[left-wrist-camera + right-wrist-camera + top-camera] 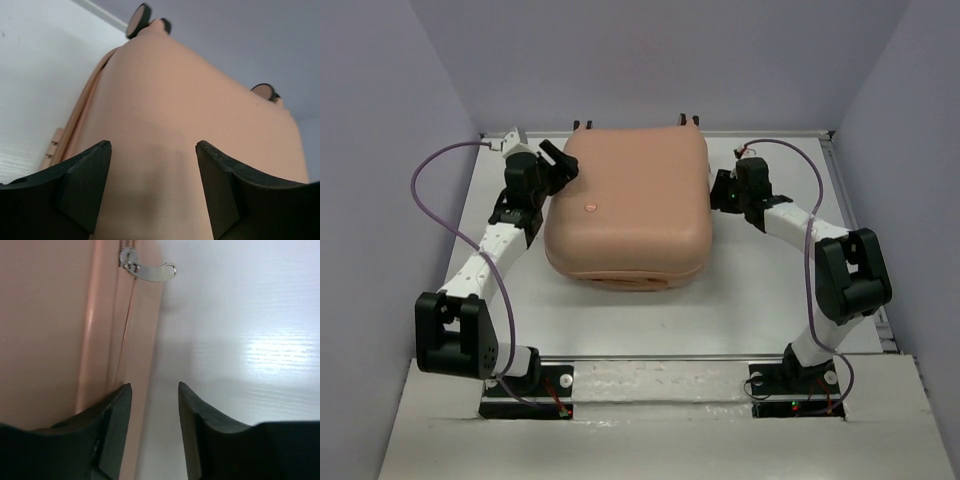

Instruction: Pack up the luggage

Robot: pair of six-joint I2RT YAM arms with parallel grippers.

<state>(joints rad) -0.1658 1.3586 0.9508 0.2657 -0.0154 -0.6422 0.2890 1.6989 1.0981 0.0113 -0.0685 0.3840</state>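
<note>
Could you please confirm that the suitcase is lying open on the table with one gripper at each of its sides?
Not quite: the suitcase is closed, not open. The top external view shows its lid down and only the pink shell facing up. The rest holds: it lies on the table with the left gripper and the right gripper at its sides.

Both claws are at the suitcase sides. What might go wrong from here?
The right claw is open beside the seam of the peach-pink hard-shell suitcase, with the silver zipper pull ahead of it; closing here would likely miss the pull. The left claw faces smooth rounded shell, so a push or grip may slip or slide the case across the white table.
</note>
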